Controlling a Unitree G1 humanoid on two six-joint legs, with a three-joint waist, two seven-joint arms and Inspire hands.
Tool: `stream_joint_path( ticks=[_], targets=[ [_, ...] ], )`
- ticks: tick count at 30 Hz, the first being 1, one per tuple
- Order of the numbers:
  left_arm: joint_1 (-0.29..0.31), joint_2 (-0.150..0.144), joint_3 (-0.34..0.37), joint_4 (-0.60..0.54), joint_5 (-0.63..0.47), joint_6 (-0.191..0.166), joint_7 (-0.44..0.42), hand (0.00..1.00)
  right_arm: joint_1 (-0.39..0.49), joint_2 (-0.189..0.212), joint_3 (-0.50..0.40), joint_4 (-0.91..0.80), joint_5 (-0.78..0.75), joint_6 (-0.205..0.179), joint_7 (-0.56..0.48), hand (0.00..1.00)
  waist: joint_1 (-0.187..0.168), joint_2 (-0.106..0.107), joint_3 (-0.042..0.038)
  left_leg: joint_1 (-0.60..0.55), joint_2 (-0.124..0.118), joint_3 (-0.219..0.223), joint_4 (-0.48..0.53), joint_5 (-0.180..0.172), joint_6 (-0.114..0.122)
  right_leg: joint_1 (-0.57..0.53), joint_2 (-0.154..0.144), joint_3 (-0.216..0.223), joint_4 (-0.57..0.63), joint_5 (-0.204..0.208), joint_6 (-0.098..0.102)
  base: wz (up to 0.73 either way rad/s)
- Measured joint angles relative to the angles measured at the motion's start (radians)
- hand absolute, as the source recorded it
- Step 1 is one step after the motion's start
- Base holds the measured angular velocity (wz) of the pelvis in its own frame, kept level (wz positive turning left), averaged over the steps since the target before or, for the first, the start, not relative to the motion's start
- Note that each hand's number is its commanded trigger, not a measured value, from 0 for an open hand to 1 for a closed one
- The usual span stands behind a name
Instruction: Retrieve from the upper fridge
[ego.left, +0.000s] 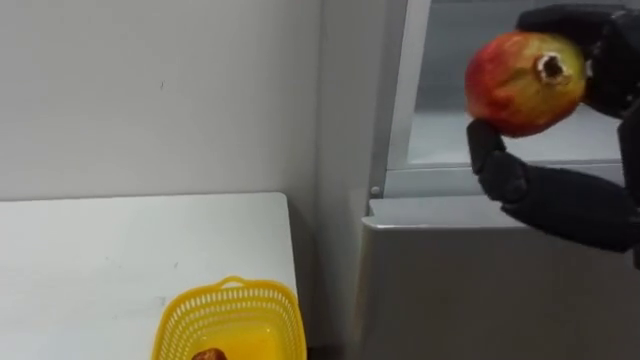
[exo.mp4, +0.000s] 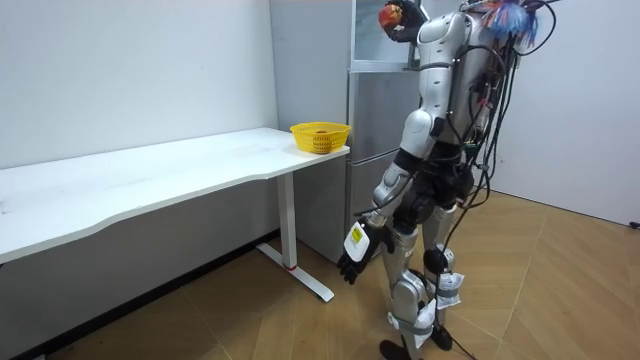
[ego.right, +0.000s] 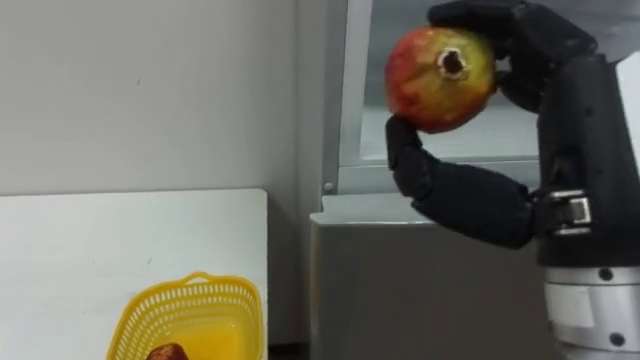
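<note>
A red and yellow round fruit (ego.left: 522, 82) with a dark crown, like a pomegranate, is held up in front of the open upper fridge compartment (ego.left: 440, 130). My right hand (ego.left: 560, 195) is shut on it, thumb under it and fingers curled over its top. The room view has the fruit (exo.mp4: 391, 16) high up by the fridge, where I stand upright facing it. My left hand (exo.mp4: 350, 262) hangs low at my side with relaxed fingers.
A yellow plastic basket (ego.left: 232, 318) stands at the white table's (ego.left: 100, 260) corner nearest the fridge, with a small dark red thing (ego.left: 208, 354) inside. The grey lower fridge door (ego.left: 480, 290) is closed. A white wall runs behind the table.
</note>
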Motion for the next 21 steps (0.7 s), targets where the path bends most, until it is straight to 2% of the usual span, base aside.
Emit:
stream_joint_path(
  ticks=[3,5,7,9,13,18,21],
  targets=[
    [-0.011,0.001,-0.009,0.020,-0.005,-0.009,-0.001,0.00,0.000,0.001,0.040,0.000,-0.043,-0.001,0.012,1.00,0.005,-0.001,0.0025,0.001,0.000,0.000,-0.005,0.000,0.000,-0.001,0.001,0.001,0.000,0.000,0.000,0.00],
    [-0.016,0.003,-0.018,0.020,-0.025,-0.016,-0.015,0.00,0.000,0.005,0.067,0.000,-0.083,-0.006,0.021,1.00,0.020,-0.011,0.0028,0.000,-0.001,0.000,-0.005,0.000,0.000,-0.002,0.001,0.003,-0.001,0.000,0.000,0.00],
    [-0.020,0.004,-0.018,0.024,-0.041,-0.022,-0.021,0.00,0.000,0.004,0.078,-0.002,-0.129,-0.009,0.034,1.00,0.030,-0.017,0.0077,-0.003,-0.002,0.000,-0.005,0.000,0.000,-0.003,0.002,0.004,-0.003,0.000,0.000,0.00],
    [-0.024,0.011,-0.018,0.027,-0.042,-0.023,-0.036,0.00,0.000,0.004,0.098,-0.004,-0.161,-0.009,0.054,1.00,0.046,-0.033,0.0071,-0.007,-0.003,0.000,-0.003,0.001,-0.001,-0.010,0.003,0.004,-0.002,0.000,0.000,0.00],
    [-0.030,0.017,-0.025,0.032,-0.041,-0.024,-0.048,0.00,-0.001,0.005,0.138,-0.007,-0.190,-0.020,0.073,1.00,0.074,-0.040,0.0050,-0.012,-0.002,-0.007,-0.004,0.001,-0.001,-0.013,0.004,-0.003,-0.002,0.000,0.001,0.03],
    [-0.053,0.034,-0.052,0.040,-0.039,-0.025,-0.060,0.00,-0.014,0.002,0.201,0.012,-0.214,-0.032,0.107,1.00,0.096,-0.045,0.0102,-0.017,-0.003,-0.021,-0.003,0.001,-0.001,-0.013,-0.003,-0.021,-0.001,0.001,0.002,0.07],
    [-0.064,0.037,-0.057,0.040,-0.029,-0.025,-0.071,0.00,-0.038,0.002,0.232,0.063,-0.262,-0.031,0.122,1.00,0.104,-0.049,0.0170,-0.021,-0.004,-0.036,-0.004,0.001,-0.001,-0.006,-0.004,-0.040,-0.002,0.001,0.002,0.16]
  ],
)
